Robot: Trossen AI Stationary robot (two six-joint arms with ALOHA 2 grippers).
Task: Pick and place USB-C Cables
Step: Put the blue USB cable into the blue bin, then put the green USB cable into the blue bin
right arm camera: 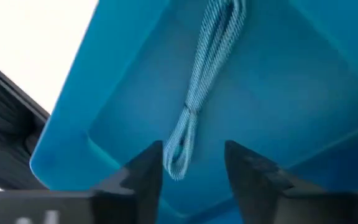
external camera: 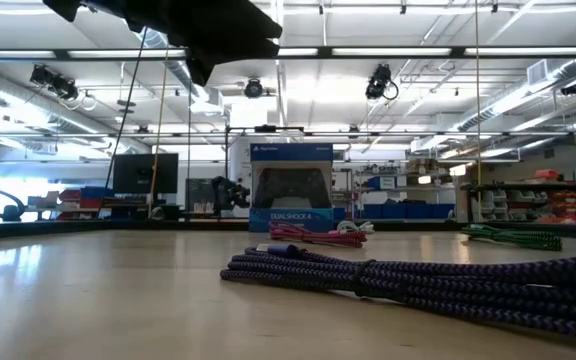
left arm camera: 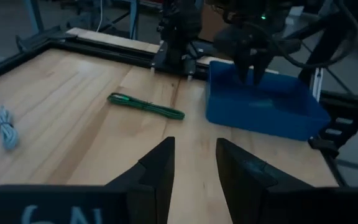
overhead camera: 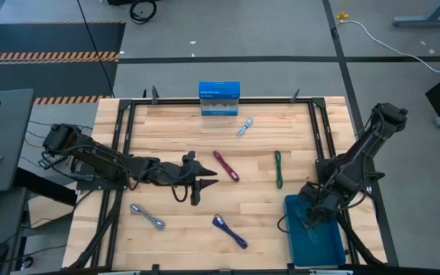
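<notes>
My right gripper (right arm camera: 190,165) is open over the blue bin (overhead camera: 315,233). A pale blue cable (right arm camera: 207,81) lies on the bin floor, its near loop showing between the fingertips without touching them. My left gripper (overhead camera: 197,183) hovers open above the table's middle (left arm camera: 194,165). The other cables lie flat on the wood. They are maroon (overhead camera: 225,166), dark green (overhead camera: 279,169) (left arm camera: 146,106), pale silver-blue (overhead camera: 244,126) (left arm camera: 5,124), grey (overhead camera: 148,216) and navy (overhead camera: 230,231) (external camera: 418,285).
An upright blue-and-white box (overhead camera: 219,98) (external camera: 291,190) stands at the table's far edge. A black frame (overhead camera: 124,130) runs around the wooden top. The bin sits at the near right corner, with the right arm (left arm camera: 253,50) over it.
</notes>
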